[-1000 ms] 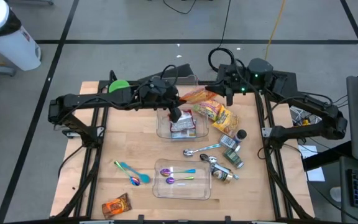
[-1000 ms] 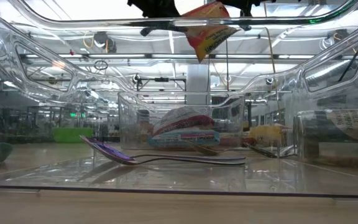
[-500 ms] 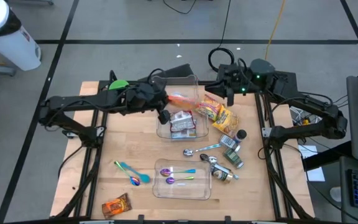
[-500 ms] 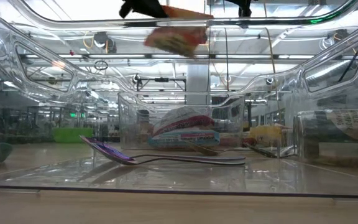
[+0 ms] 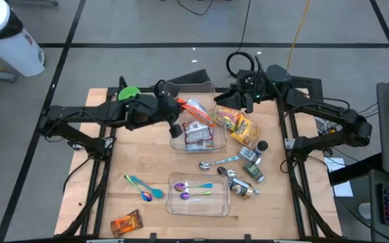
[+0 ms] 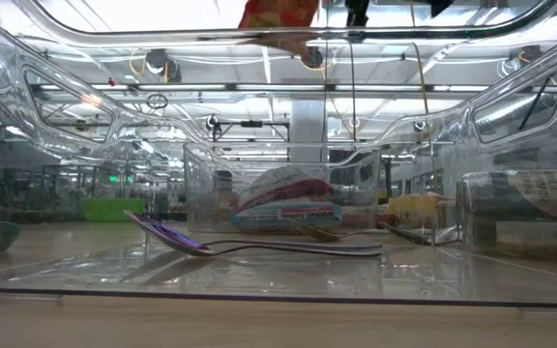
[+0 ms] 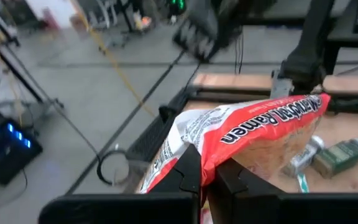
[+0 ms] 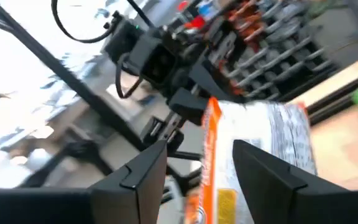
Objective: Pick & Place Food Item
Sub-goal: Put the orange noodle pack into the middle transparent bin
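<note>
L gripper [image 5: 175,108] clamped on ramen pack [image 5: 196,112], held up over back rim of clear tub [image 5: 178,142]. Another packet [image 5: 198,136] lies in tub. R gripper [image 5: 243,99] right of tub, fingers apart, empty, above snack bags [image 5: 236,123].

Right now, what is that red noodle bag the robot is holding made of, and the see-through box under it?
The ramen packet in the left gripper looks like thin glossy plastic film: it crinkles, shines, and carries printed lettering. The clear bin below seems hard transparent plastic, since you see the food through its walls and its rim catches glare. The table looks like pale wood, with visible plank lines.
</note>
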Action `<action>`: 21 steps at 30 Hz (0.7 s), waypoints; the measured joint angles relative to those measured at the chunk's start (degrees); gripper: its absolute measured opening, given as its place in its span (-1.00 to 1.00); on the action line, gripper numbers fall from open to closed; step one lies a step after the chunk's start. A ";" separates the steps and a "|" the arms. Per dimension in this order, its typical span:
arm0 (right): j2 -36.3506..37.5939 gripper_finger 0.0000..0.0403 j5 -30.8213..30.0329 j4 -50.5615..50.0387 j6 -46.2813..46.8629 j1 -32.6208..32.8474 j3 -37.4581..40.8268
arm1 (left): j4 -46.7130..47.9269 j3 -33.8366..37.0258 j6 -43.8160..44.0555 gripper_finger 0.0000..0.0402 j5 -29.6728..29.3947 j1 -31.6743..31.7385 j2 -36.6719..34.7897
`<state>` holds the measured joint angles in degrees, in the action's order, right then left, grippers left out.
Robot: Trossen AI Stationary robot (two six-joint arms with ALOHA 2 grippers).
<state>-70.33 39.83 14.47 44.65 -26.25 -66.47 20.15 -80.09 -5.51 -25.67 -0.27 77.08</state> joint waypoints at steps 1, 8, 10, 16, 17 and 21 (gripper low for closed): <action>-0.68 -0.08 0.78 2.00 1.08 -0.08 0.67 | -0.93 -0.04 -0.79 -0.98 0.01 -0.31 -0.06; -5.09 -0.06 3.98 13.15 6.88 -0.38 4.49 | -5.48 -0.02 -9.32 -0.97 0.09 -3.83 -1.08; -6.33 -0.08 4.10 17.77 8.90 -0.40 5.26 | -6.43 -0.02 -11.72 -0.98 0.08 -5.13 -1.19; -11.48 -0.10 11.19 36.34 20.35 -1.06 7.53 | -11.18 -0.02 -15.42 -0.98 -0.05 -7.90 -1.29; -12.53 -0.10 11.79 39.39 22.47 -1.04 7.85 | -12.22 -0.02 -16.19 -0.98 -0.13 -8.25 -1.29; -16.24 -0.10 13.03 50.35 29.07 -0.95 8.58 | -16.77 -0.02 -19.79 -0.98 -0.51 -9.25 -1.29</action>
<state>-86.58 52.86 64.82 73.73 -27.20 -57.89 3.39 -80.12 -25.29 -26.18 -9.52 75.79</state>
